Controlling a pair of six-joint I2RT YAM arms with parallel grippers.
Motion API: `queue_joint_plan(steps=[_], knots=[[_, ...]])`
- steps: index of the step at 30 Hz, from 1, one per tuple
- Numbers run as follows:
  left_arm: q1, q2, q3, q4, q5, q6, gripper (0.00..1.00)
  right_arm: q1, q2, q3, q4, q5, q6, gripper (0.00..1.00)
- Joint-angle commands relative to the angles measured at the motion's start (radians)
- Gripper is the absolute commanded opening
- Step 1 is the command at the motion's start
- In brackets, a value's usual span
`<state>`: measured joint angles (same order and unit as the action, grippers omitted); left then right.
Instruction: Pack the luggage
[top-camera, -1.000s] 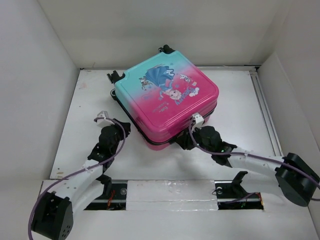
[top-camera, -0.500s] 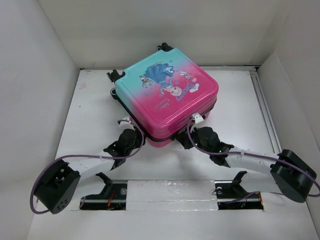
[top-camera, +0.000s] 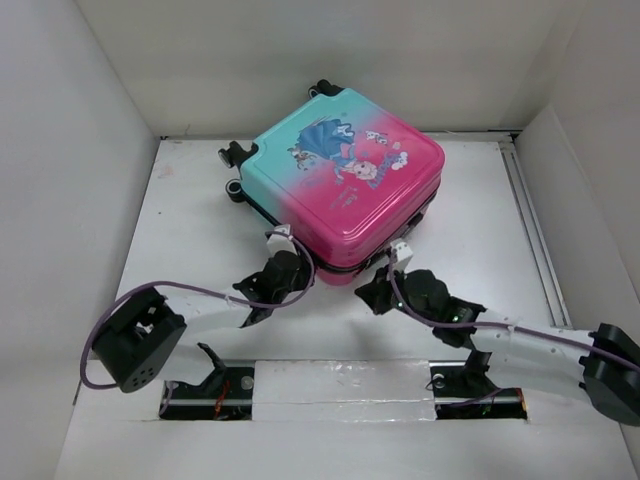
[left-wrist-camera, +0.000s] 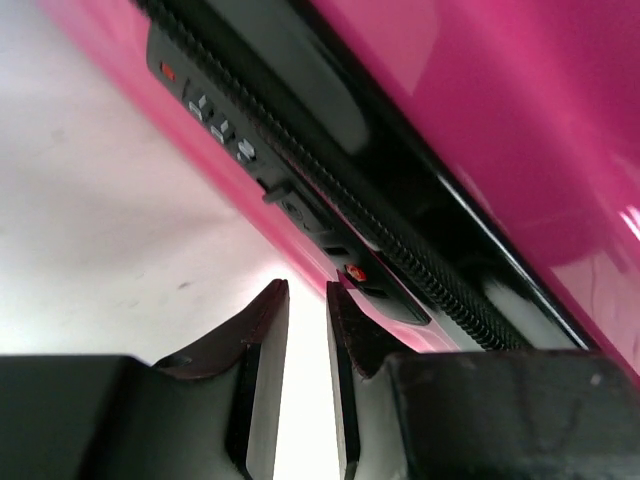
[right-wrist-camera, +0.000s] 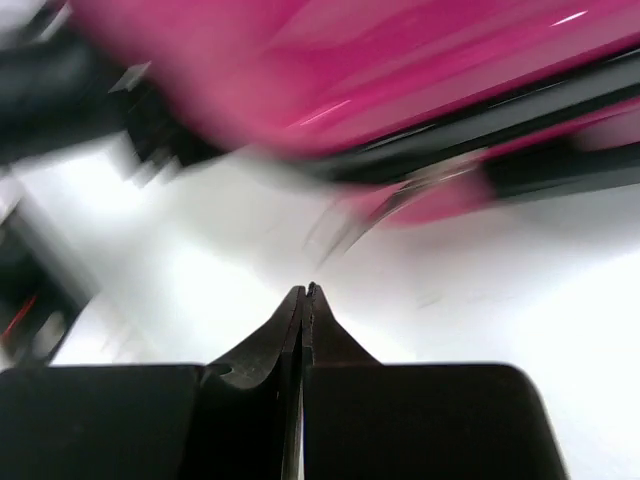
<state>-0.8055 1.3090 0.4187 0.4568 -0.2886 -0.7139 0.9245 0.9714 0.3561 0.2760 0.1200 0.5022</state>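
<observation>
At the near edge of the white table (top-camera: 170, 240), both arm bases sit on a pale strip, and plain white walls (top-camera: 300, 50) close the space in on the left, right and far sides.

Just beyond the bases, the left gripper (top-camera: 296, 262) reaches up to the near-left side of the luggage (top-camera: 345, 185). Its fingers stand a narrow gap apart with nothing between them. In the left wrist view the left gripper (left-wrist-camera: 307, 290) hangs just below the case's pink side wall (left-wrist-camera: 520, 120), where a black zipper line and a small lock panel run diagonally. The tip of one finger is very close to that panel; whether it touches cannot be told.

The right gripper (top-camera: 370, 295) is held above the table just in front of the case's near corner, apart from the shell. Its wrist view is blurred, but the right gripper (right-wrist-camera: 303, 292) shows its fingers pressed together, empty, with the pink shell (right-wrist-camera: 400, 60) beyond them.

The luggage lies flat and closed in the far middle of the table, printed shell up, turned diagonally. Its long axis runs from far left to near right. The black wheels (top-camera: 233, 156) and turquoise end point to the far left, and the pink end faces the grippers.
</observation>
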Motion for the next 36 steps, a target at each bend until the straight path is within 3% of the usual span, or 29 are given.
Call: queue_joint_plan(steps=[1,6,10,15,18,19,22,27,36], knots=[[-0.009,0.025,0.11,0.223,0.045,-0.036,0.18,0.106,0.03,0.047,-0.001,-0.137,0.053,0.0],[-0.027,0.078,0.159,0.246,0.081,-0.036,0.18,0.258,0.167,0.156,0.005,-0.129,0.053,0.0],[-0.027,0.088,0.17,0.255,0.106,-0.036,0.18,0.281,0.225,0.219,0.008,0.008,0.053,0.0],[-0.027,-0.034,0.095,0.226,0.036,-0.025,0.22,0.281,0.115,0.15,-0.06,0.208,0.087,0.0],[-0.018,-0.13,0.052,0.175,0.002,-0.025,0.26,0.206,0.004,0.094,-0.129,0.265,0.087,0.12],[-0.018,-0.152,0.052,0.154,0.002,-0.025,0.26,0.18,-0.049,0.078,-0.129,0.265,0.087,0.21],[-0.018,-0.212,0.029,0.123,-0.007,-0.025,0.27,0.064,-0.12,0.026,-0.129,0.265,0.099,0.3],[-0.018,-0.246,0.008,0.066,0.002,-0.016,0.27,-0.113,-0.194,-0.02,-0.092,0.195,0.082,0.32],[-0.018,-0.199,-0.011,0.112,0.095,-0.027,0.27,-0.372,-0.114,-0.049,0.09,-0.078,-0.037,0.36]])
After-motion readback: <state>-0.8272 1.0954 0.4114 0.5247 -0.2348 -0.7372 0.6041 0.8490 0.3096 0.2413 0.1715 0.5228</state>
